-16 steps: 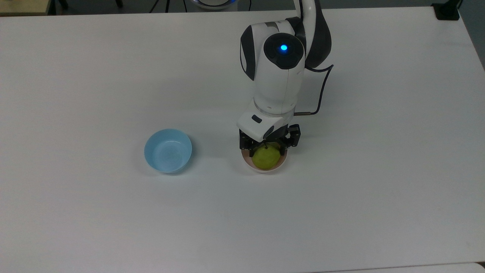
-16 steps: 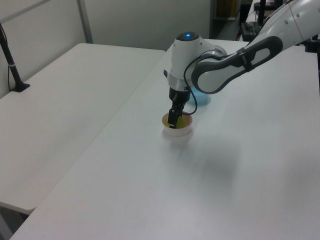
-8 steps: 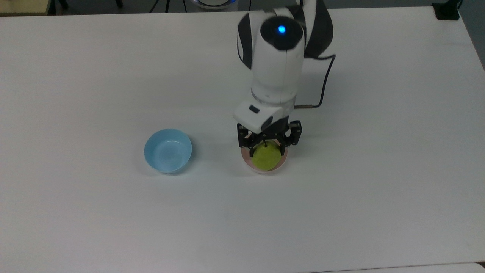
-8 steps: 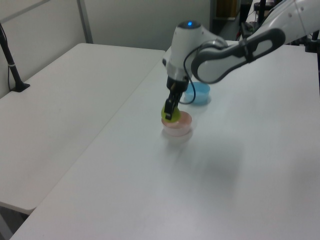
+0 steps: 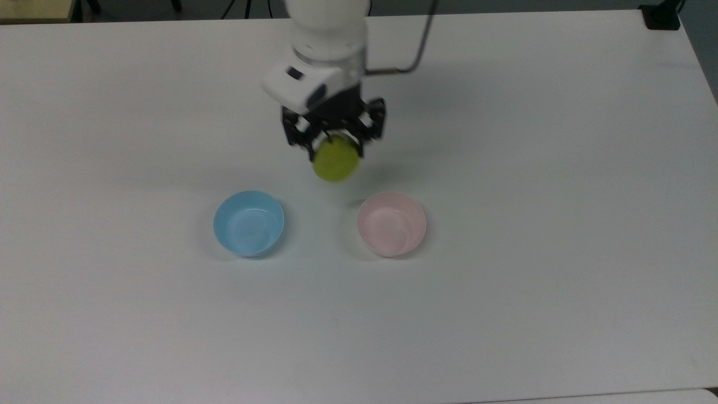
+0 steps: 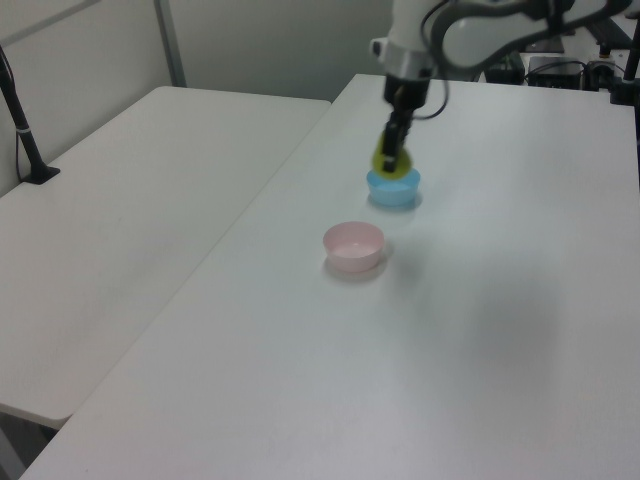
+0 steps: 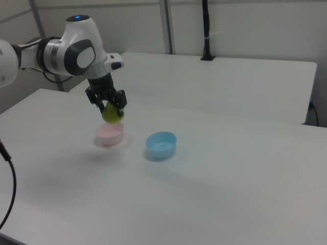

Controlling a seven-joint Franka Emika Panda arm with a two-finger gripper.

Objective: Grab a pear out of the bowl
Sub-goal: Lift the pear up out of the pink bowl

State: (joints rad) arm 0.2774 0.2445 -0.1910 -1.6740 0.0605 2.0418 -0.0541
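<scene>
With my gripper [image 5: 335,147] clamped on the pear [image 5: 335,161], I have lifted it clear of the pink bowl [image 5: 391,223], now empty mid-table beside the blue bowl [image 5: 248,223], and toward the table's [image 5: 561,168] far edge, so the pick looks done.

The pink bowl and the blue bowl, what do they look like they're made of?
The pink bowl looks like thin moulded plastic: even pale colour, smooth inside with a soft sheen. The blue bowl seems the same plastic in light blue, same shape, with faint glossy highlights inside. Glazed ceramic can't be ruled out by look alone.
</scene>
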